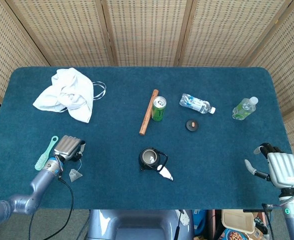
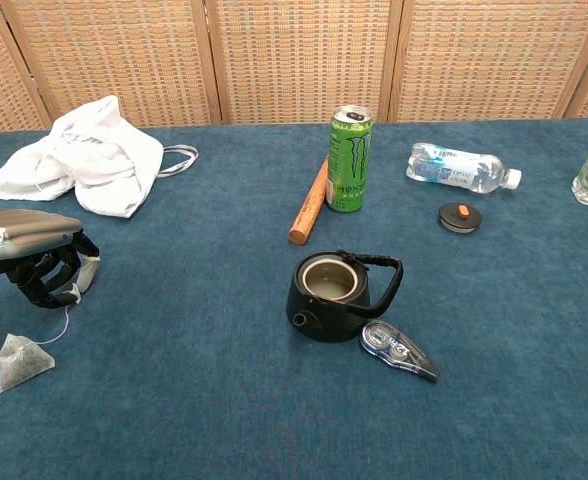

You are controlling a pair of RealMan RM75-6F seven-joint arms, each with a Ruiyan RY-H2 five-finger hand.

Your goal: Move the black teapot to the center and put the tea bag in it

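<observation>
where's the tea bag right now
The tea bag lies on the table's near left in the chest view, just below the left robot hand, far left of the teapot.

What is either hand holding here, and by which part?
The left hand pinches the paper tag end of the tea bag string; the bag itself lies on the table. The right hand holds nothing.
</observation>
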